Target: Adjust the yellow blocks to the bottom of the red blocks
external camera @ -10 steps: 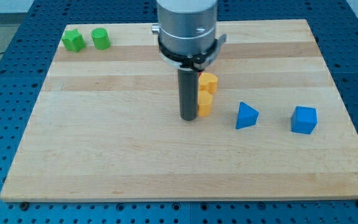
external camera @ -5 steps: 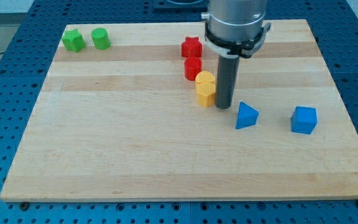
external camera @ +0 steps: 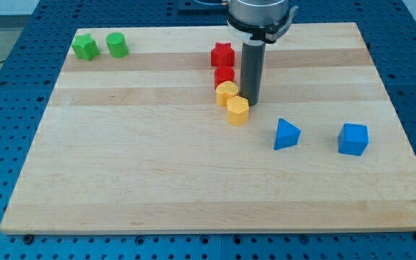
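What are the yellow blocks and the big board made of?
The two yellow blocks look like smooth moulded plastic: one even bright colour, with a soft sheen. The board looks like pale wood: long grain lines and glued strips show. I cannot be sure of either from looks alone.

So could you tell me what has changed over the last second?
My tip crossed from the yellow blocks' left to their right. The yellow heart-shaped block shifted left and the yellow hexagonal block shifted toward the back of the board. Red, green and blue blocks stayed put.
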`<state>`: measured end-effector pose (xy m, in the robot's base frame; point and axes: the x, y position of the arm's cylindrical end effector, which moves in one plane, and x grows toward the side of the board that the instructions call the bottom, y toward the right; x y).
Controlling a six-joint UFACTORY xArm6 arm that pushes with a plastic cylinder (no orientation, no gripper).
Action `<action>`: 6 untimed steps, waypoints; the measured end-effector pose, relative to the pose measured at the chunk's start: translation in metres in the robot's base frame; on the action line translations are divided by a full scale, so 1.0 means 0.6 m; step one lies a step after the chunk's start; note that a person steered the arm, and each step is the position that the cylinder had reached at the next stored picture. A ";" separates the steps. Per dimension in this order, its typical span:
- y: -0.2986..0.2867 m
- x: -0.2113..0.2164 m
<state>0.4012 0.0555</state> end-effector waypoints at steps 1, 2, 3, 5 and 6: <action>-0.003 -0.002; 0.015 -0.001; 0.057 0.021; 0.030 0.055; -0.014 0.055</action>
<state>0.4340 0.0472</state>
